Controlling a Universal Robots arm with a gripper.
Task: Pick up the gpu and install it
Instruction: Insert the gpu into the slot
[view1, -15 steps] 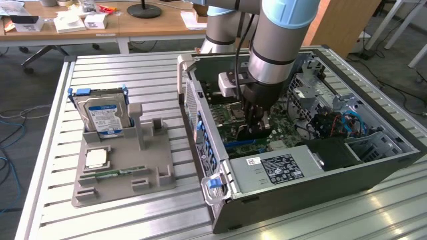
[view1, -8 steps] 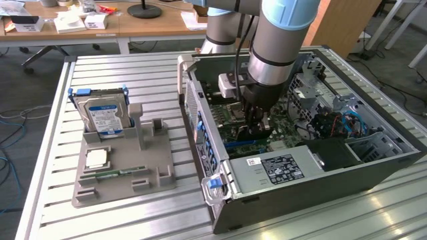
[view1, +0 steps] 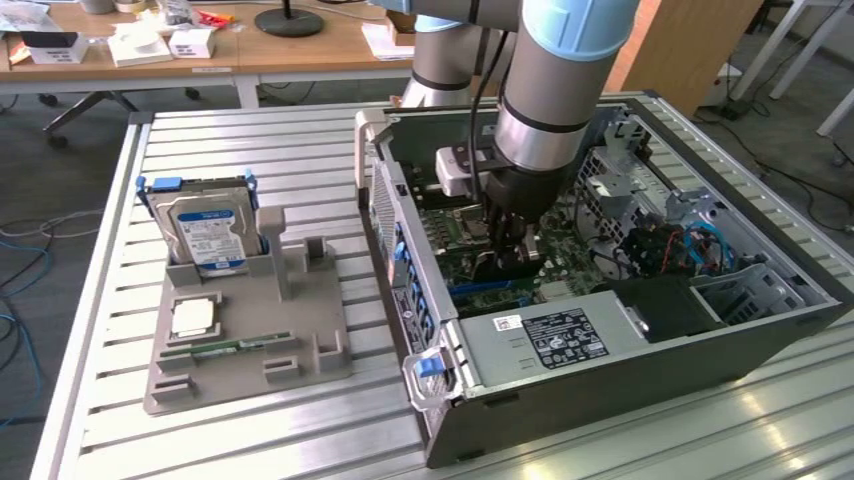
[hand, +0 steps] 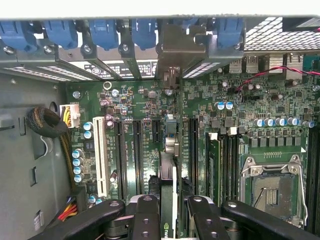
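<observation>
My gripper reaches down into the open computer case, shut on the gpu, a thin dark card held on edge over the motherboard. In the wrist view the gpu shows edge-on between my black fingers, running along the dark expansion slots. Its grey metal end bracket stands at the case's rear wall, between the blue slot clips. Whether the card's lower edge is fully down in a slot I cannot tell.
A white slot and a cable bundle lie to one side of the card, empty memory slots and the processor socket to the other. Outside the case, a grey fixture holds a hard drive and a green memory stick.
</observation>
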